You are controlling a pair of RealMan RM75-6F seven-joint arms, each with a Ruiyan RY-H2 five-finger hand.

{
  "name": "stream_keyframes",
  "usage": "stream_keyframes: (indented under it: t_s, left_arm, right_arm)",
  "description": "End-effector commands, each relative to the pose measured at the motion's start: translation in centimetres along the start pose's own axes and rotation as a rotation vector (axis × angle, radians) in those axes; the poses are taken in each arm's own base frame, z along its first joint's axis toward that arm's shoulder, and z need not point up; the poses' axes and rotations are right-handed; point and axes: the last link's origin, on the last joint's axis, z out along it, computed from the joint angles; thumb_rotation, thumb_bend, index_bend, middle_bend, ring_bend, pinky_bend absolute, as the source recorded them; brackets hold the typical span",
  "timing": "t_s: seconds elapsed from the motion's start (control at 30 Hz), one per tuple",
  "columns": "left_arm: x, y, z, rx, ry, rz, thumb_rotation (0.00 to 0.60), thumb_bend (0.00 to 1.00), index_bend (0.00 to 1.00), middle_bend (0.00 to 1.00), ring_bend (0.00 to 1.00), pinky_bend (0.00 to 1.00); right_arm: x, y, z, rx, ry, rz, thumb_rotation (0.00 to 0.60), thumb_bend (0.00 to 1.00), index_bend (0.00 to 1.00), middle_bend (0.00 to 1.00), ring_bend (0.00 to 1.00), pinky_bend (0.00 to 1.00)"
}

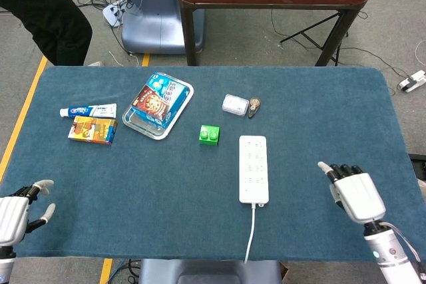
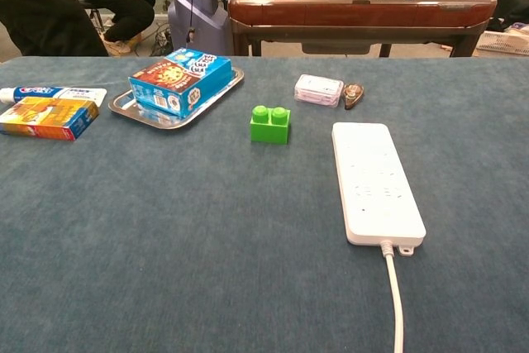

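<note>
Both hands empty, fingers spread: left hand (image 1: 14, 217) half cut off, right hand (image 1: 356, 191) beside power strip (image 1: 253, 167).

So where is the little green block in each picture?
Head view: the green block sits near the middle of the table, up and left of the white power strip.
Chest view: the green block is just above centre, left of the power strip's far end.
Shared landmark: the silver tray holding the blue box, left of the block.
</note>
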Motion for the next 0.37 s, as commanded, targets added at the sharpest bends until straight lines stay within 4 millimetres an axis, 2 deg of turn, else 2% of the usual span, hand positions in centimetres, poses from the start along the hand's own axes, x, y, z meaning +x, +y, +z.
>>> stream_keyframes:
  t_s: [0.03, 0.13, 0.37]
  left_arm:
    - [0.1, 0.1, -0.1, -0.005, 0.000, -0.002, 0.600, 0.33, 0.40, 0.47, 0.50, 0.71]
    - [0.0, 0.2, -0.1, -0.008, -0.005, -0.001, 0.600, 0.33, 0.40, 0.47, 0.50, 0.71]
    - [-0.2, 0.7, -0.3, -0.025, -0.012, -0.001, 0.600, 0.33, 0.40, 0.47, 0.50, 0.71]
  right_arm:
    - [-0.2, 1.5, -1.8, -0.075, 0.044, 0.057, 0.600, 0.54, 0.24, 0.37, 0.37, 0.45]
    - [-0.4, 2.5, -2.6, -0.108, 0.055, 0.106, 0.600, 0.54, 0.24, 0.37, 0.37, 0.45]
    - [0.0, 3.3, -3.0, -0.093, 0.070, 0.142, 0.600, 0.54, 0.24, 0.37, 0.37, 0.45]
